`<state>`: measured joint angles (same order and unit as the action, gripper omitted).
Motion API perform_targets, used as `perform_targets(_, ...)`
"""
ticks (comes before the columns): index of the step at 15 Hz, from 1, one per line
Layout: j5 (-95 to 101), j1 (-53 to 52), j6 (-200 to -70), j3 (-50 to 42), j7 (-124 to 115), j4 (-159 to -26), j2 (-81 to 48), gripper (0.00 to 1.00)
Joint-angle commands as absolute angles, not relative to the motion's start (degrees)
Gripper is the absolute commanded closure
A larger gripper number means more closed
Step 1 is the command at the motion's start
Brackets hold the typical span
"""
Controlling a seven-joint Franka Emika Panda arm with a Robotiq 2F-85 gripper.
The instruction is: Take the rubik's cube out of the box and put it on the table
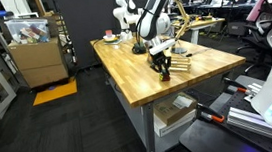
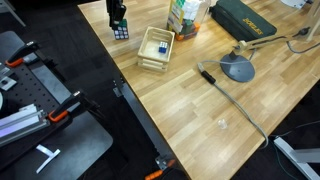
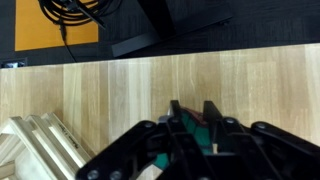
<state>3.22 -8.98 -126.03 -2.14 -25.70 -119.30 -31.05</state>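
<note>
My gripper (image 2: 118,20) is opening around the rubik's cube (image 2: 121,31), near the table's corner edge and outside the box. I cannot tell whether the cube touches the wood. The small wooden box (image 2: 155,48) stands just beside the gripper, apart from it. In an exterior view the gripper (image 1: 161,67) hangs low over the table next to the box (image 1: 179,64). In the wrist view the fingers (image 3: 190,118) are around the cube (image 3: 192,128), whose green and red faces show between them. The box (image 3: 40,150) lies at the lower left.
The wooden table (image 2: 190,110) drops off close to the gripper. A grey disc base with a cable (image 2: 238,68), a dark green case (image 2: 245,20) and a carton (image 2: 186,16) stand beyond the box. Black clamps and equipment (image 2: 40,110) lie below the table edge.
</note>
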Motion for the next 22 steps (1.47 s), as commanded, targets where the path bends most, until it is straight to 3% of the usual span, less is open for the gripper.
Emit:
perform_targets(1,3.07,-9.22,-125.88,-2.3,-25.6,-118.82,-31.13,0.66)
perform_targets(4,3.06,-9.22,-125.89,-2.34,-25.59,-118.98,-31.33,0.47)
perform_targets(12,3.05,-9.22,-125.89,-2.34,-25.59,-118.98,-31.35,0.47)
perform_targets(13,3.05,-9.22,-125.89,-2.34,-25.59,-118.98,-31.35,0.22)
perform_targets(14,2.99,-9.11,-125.78,-2.2,-25.12,-119.42,-30.78,0.2)
perform_targets(17,3.4,-9.46,-127.17,-2.46,-25.93,-121.22,-28.53,0.02)
perform_targets(22,3.01,-9.13,-125.93,-2.23,-25.64,-119.63,-29.25,0.0)
